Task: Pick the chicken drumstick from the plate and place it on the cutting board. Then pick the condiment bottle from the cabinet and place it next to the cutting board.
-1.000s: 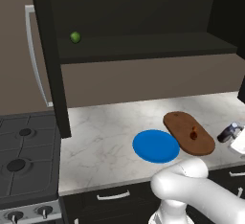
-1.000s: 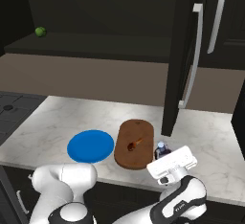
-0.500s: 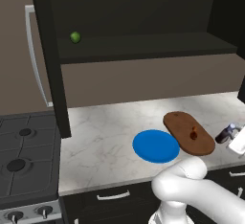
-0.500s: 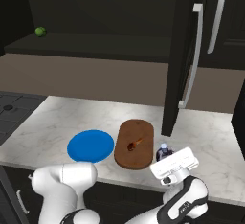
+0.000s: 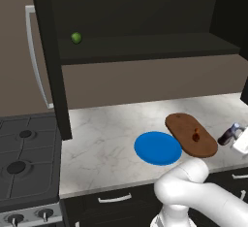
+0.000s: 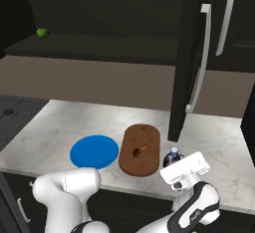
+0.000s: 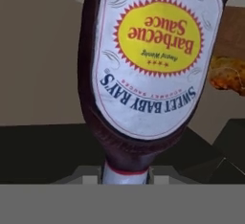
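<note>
Plate (image 5: 157, 148): bright blue, round, flat on the marble tabletop (image 5: 106, 134) at lower centre of the left base view; nothing lies on it.

Cutting board (image 5: 190, 134): dark brown, oblong, touching the plate's right edge in the left base view; its long axis runs from upper left to lower right there; it carries the chicken drumstick (image 5: 195, 136), small and reddish-brown, near the board's middle; in the right base view the drumstick's long axis slants from lower left to upper right.

Cabinet (image 5: 145, 22): dark, open, upper part of the frame; its shelf holds one small green round fruit (image 5: 76, 38) at upper left.

Condiment bottle (image 5: 228, 135): at the right edge of the left base view, just right of the board; tilted, pale cap up and to the right toward the gripper (image 6: 175, 165); in the hand view the label reads upside down and the neck points to the bottom of the frame.

Fingers: narrow, closed about the bottle's neck end.
</note>
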